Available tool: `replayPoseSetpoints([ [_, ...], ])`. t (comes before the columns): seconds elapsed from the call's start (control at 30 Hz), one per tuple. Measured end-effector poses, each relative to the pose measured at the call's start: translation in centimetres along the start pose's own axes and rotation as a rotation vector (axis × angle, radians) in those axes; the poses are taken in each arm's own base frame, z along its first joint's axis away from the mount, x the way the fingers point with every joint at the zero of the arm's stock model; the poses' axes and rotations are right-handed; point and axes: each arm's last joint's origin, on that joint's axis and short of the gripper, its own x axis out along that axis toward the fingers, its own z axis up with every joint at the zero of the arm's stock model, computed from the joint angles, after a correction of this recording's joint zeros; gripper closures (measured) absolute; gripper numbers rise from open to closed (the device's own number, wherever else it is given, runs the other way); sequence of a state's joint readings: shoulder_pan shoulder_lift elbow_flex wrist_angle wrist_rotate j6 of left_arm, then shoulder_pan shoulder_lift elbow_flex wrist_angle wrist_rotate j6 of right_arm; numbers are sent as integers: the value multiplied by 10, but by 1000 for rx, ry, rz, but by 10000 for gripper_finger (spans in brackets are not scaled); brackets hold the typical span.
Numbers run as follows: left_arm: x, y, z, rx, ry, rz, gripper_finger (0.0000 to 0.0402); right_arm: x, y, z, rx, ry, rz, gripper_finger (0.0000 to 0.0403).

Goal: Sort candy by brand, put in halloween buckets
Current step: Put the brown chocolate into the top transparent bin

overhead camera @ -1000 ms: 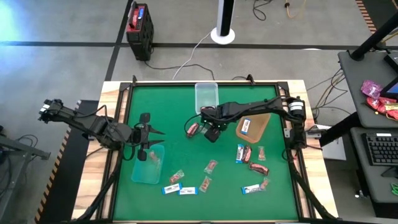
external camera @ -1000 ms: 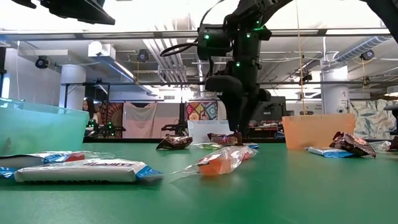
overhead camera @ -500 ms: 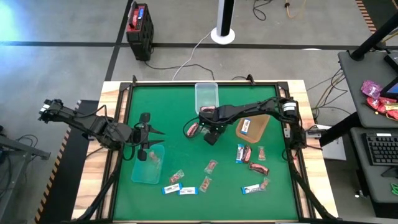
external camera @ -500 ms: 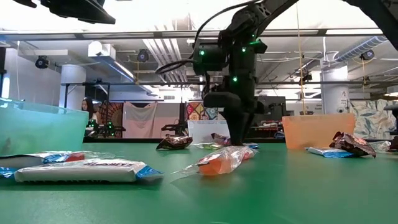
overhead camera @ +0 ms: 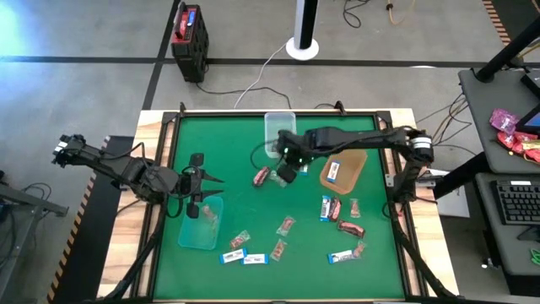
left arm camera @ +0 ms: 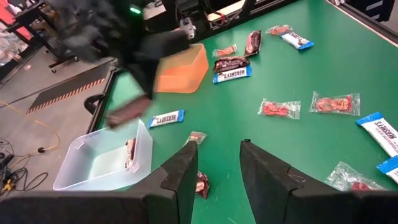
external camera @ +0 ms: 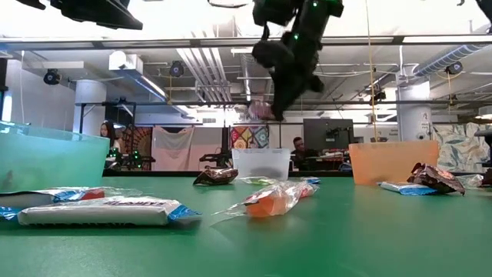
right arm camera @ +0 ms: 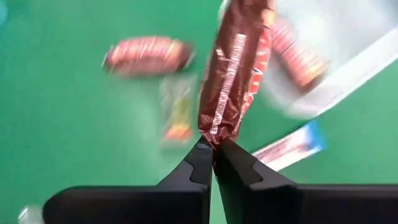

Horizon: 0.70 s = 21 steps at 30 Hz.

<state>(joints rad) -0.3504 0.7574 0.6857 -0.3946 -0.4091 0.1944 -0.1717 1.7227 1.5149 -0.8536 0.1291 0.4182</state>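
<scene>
Right jaws (right arm camera: 213,152) lifted dark red candy (right arm camera: 233,68) off table.

Floor: grey concrete (overhead camera: 84,93) all round the table; I see dark tape lines (overhead camera: 126,59) crossing it well beyond the right gripper (overhead camera: 285,171).
Floor clutter: a black-and-red box (overhead camera: 189,32) and a white post on a round base (overhead camera: 304,42), both far past the gripper, with cables (overhead camera: 253,80) trailing between them.
Furniture: a dark desk (overhead camera: 498,93) well off to the gripper's arm side, carrying a keyboard (overhead camera: 516,203).
Ceiling: I make out pipes and ducts (external camera: 207,65) at gripper height, brightly lit.
Back of room: white columns (external camera: 91,115), colourful hangings (external camera: 250,137), a monitor (external camera: 327,132) below the gripper.
</scene>
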Motion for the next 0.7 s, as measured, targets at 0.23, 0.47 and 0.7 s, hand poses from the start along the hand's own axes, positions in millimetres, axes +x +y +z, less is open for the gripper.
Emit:
replayPoseSetpoints([
  [0.23,0,0,1,-2,-10,2,297,-5,-35,31,-303,-144,-239,394],
  [0.47,0,0,1,-3,-12,2,297,15,-63,46,-659,-91,-369,394],
  [0.7,1,0,1,-1,-9,2,297,35,-84,52,-685,-46,-410,392],
])
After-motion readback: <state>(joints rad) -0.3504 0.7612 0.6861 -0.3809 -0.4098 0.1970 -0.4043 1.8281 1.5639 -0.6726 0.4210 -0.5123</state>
